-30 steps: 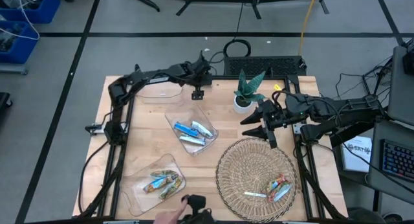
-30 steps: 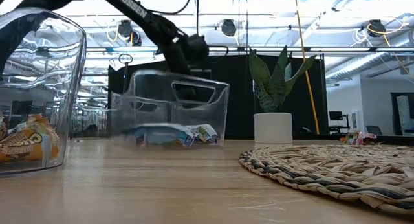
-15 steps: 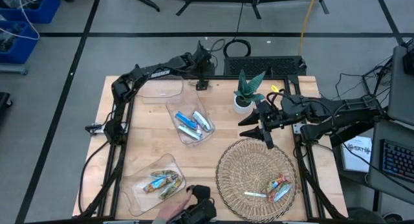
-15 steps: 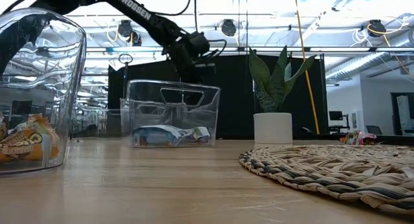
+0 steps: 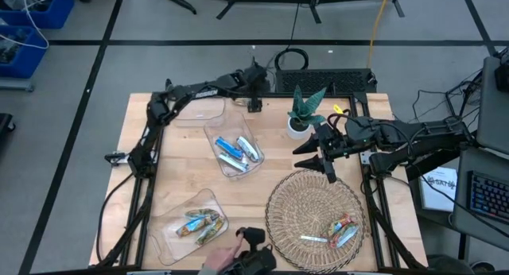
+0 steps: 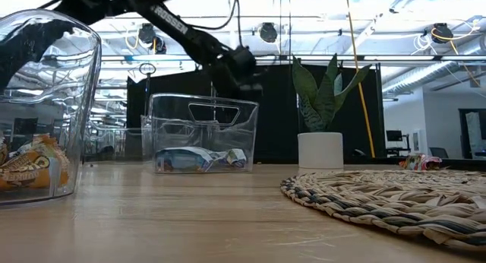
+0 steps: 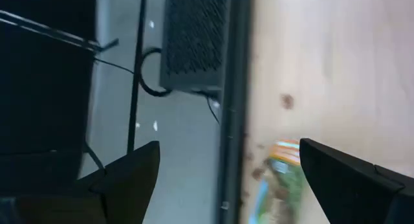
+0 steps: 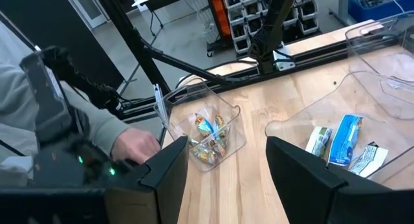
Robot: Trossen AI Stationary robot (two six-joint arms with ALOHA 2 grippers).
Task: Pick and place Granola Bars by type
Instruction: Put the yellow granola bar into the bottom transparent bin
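Blue and silver-blue granola bars lie in a clear bin at the table's middle. Green-gold and orange bars lie in a clear bin at the near left, also seen in the right wrist view. A few more bars lie on the woven basket. My left gripper is open and empty, raised near the table's far edge, beyond the middle bin. My right gripper is open and empty, just past the basket's far rim.
A potted green plant stands at the far edge between the two grippers. An empty clear bin stands at the far left. A person's hand with a dark device is at the table's near edge, also in the right wrist view.
My left gripper has gone from the middle bin's far rim toward the table's far edge, then a little right. The middle bin, tilted and moving a second ago, has turned a little and now stands flat. The person's hand has gone right along the near edge.
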